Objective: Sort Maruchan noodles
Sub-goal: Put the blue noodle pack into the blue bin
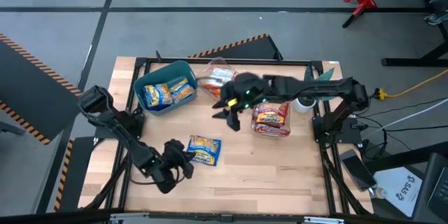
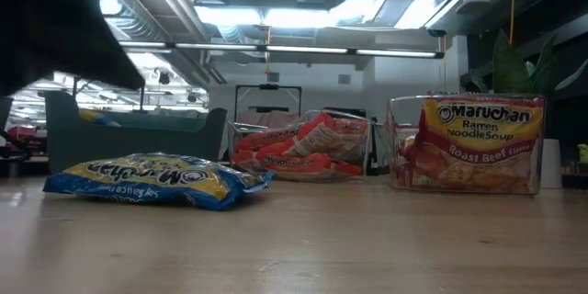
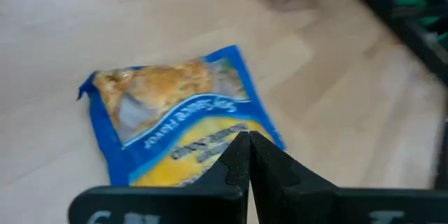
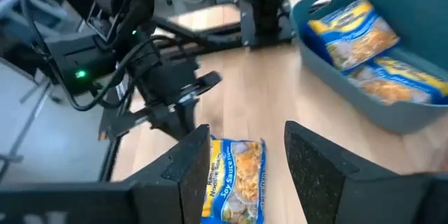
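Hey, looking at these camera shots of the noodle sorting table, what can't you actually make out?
- Teal bin contents: low view shows only its wall and a bit of a packet; packet count beneath the top ones is hidden.
- Orange packets: overlapping, count unclear; right arm covers them from above.
- Blue packet: left gripper hides its lower edge.
- Right gripper: absent from the low view.

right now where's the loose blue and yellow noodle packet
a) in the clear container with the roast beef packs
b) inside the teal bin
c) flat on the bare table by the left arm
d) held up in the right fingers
c, the blue and yellow packet lies flat on the wooden table, just past the shut left fingers, outside the teal bin and the clear container.
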Motion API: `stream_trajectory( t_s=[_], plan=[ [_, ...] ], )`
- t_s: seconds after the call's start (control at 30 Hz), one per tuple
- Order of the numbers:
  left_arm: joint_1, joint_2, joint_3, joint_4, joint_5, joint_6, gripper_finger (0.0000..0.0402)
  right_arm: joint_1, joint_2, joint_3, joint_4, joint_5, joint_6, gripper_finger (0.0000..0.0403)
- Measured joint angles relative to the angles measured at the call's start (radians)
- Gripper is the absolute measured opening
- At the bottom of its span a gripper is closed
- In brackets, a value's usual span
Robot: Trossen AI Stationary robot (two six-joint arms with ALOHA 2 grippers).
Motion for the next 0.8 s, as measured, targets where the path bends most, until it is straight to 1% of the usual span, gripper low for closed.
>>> stream_trajectory(
  t_s=[0.2, 0.4, 0.53, 0.63, 0.77, 0.8],
  plan=[
    [0.042, 0.080, -0.004, 0.006, 0.061, -0.002, 0.0000, 0.026, 0.094, 0.000, 0.010, 0.006, -0.037, 0.0170],
    [-0.002, 0.132, -0.004, 0.013, 0.070, -0.063, 0.0000, 0.033, 0.153, -0.007, 0.039, 0.002, -0.072, 0.0170],
    [-0.038, 0.161, -0.004, 0.017, 0.076, -0.115, 0.0000, 0.032, 0.163, -0.111, 0.206, -0.017, -0.043, 0.0170],
    [-0.052, 0.195, -0.004, 0.017, 0.083, -0.173, 0.0000, 0.031, 0.163, -0.205, 0.329, 0.023, -0.006, 0.0170],
    [-0.053, 0.235, -0.004, 0.029, 0.107, -0.230, 0.0000, 0.031, 0.163, -0.295, 0.411, 0.025, 0.049, 0.0170],
    [-0.055, 0.237, -0.004, 0.049, 0.096, -0.232, 0.0000, 0.031, 0.163, -0.307, 0.419, 0.014, 0.068, 0.0170]
  ],
)
